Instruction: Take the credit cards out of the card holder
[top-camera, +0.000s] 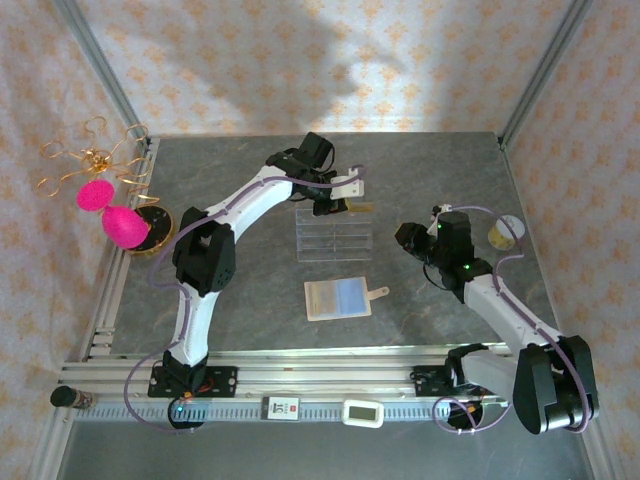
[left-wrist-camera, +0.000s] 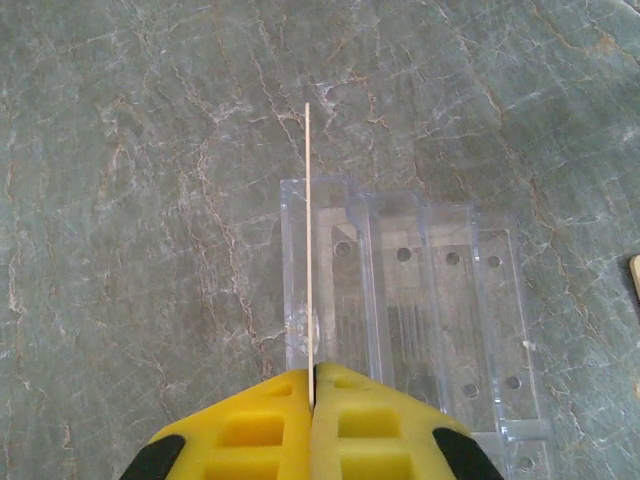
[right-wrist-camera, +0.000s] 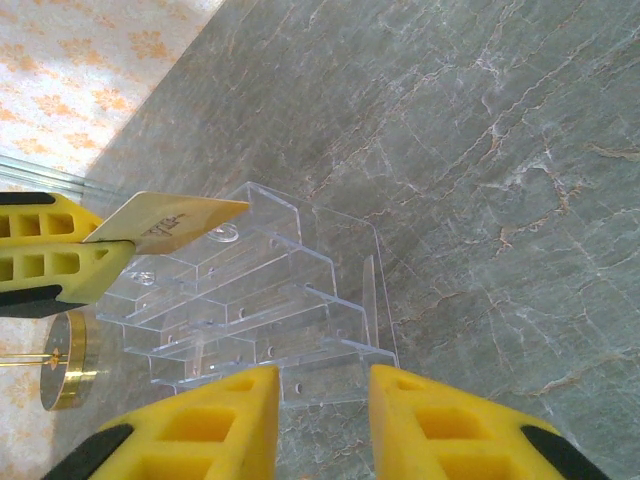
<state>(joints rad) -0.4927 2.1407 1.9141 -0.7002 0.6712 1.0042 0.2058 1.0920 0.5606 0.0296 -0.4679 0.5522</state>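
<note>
- Pinches the gold card (left-wrist-camera: 307, 240) by one end in the left gripper (left-wrist-camera: 312, 385), jaws pressed tight on it, card edge-on and in line with the end slot of the clear tray (left-wrist-camera: 420, 300); cannot tell whether card and tray touch.
- Holds the right gripper (right-wrist-camera: 325, 378) partly open with nothing between its jaws, just beside the tray on the right.
- Shows a small wooden board lying flat on the table (top-camera: 430, 320), near the tray on the arms' side, apart from both grippers.
- Likely snag: lowering slightly off line and catching the card's edge on a slot wall, which would bow the thin card or twist it in the pinch.
- Likely slip: gripping only one end, so a sideways knock could lever the card loose and drop it flat on the table.
- Likely shove: pushing down on a jammed card and sliding the loose tray, with nothing bracing it.
- Possible bump: crowding both grippers around the same tray.
</note>
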